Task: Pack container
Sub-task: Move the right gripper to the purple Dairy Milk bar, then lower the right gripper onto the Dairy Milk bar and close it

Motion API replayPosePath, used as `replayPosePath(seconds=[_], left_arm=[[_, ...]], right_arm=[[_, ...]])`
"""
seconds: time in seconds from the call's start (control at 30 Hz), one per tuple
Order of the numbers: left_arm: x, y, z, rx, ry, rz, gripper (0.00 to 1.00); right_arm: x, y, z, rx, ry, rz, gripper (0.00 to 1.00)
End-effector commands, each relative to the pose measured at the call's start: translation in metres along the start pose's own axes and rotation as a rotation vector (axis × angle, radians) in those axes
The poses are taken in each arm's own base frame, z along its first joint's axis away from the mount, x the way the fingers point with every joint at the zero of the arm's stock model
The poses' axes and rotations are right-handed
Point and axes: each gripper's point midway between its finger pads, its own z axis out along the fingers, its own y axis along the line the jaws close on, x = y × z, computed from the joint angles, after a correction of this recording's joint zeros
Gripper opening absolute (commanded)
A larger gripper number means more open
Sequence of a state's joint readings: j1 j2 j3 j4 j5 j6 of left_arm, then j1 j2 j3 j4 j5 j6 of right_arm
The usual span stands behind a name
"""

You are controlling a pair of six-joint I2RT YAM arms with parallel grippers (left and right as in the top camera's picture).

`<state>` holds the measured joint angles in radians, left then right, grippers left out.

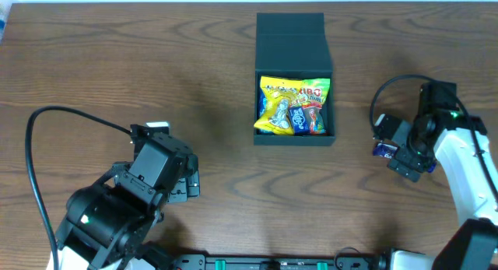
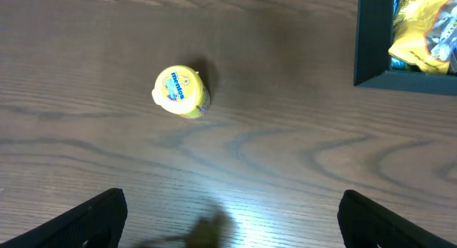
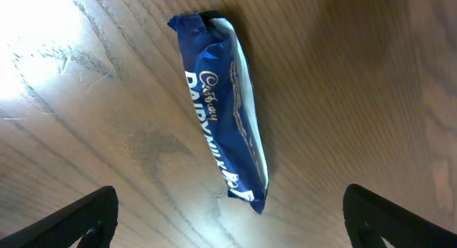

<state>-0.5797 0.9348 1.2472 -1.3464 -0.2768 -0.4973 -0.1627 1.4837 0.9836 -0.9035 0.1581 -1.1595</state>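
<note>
Container sits open at the far middle of the table, partly filled with sweet packets. Outstanding: yellow mint tub below left gripper, blue chocolate bar below right gripper. Both grippers spread wide, empty. Judged partway.

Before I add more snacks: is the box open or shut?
Open. The box has its lid swung back; snack packets show inside.

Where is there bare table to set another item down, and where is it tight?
Bare wood: the wide patch of table left of the container, beyond the left arm; the gap between container and right arm. Crowded: the container's inside, full of snack packets; a chocolate bar lies below the right end effector, a Mentos tub near the left arm.
</note>
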Motion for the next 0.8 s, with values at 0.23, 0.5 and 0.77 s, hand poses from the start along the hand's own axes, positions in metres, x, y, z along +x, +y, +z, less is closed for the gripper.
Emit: replayPosePath(seconds=[0.23, 0.5, 0.77], left_arm=[[-0.001, 0.003, 0.000, -0.017, -0.008, 0.003, 0.95], [-0.001, 0.003, 0.000, -0.017, -0.008, 0.003, 0.95], [-0.001, 0.003, 0.000, -0.017, -0.008, 0.003, 0.95]], right_arm=[[0.002, -0.002, 0.009, 0.016, 0.003, -0.022, 0.99], [0.003, 0.008, 0.031, -0.067, 0.036, -0.036, 0.99], [0.001, 0.010, 0.053, -0.109, 0.055, -0.039, 0.99]])
